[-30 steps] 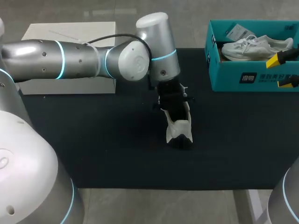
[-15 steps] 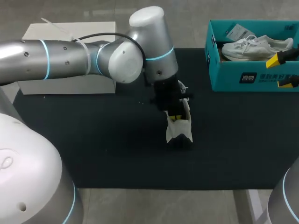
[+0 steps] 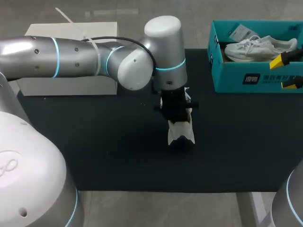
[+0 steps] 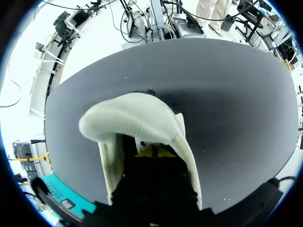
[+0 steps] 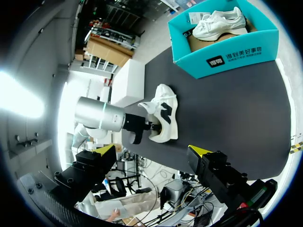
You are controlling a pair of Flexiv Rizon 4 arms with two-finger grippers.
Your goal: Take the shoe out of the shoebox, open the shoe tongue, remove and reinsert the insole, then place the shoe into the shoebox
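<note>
Soft, even light is falling from overhead onto the dark bench [image 3: 94, 142], which is soaking it up and giving back almost no reflection. White highlights are gleaming along the silver shell of the left arm [image 3: 71, 52]. The shoe [image 3: 181, 132] is throwing a small, soft shadow toward 6 o'clock. From the left wrist, the shoe's hollow is lying in deep shade around the left pincer [image 4: 151, 152], while the surroundings are washing out to white. From the right wrist, hard glare is flaring beyond the left arm.

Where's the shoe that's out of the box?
Head view: the shoe stands mid-table on the black mat, at the left gripper, well left of the teal shoebox.
</note>
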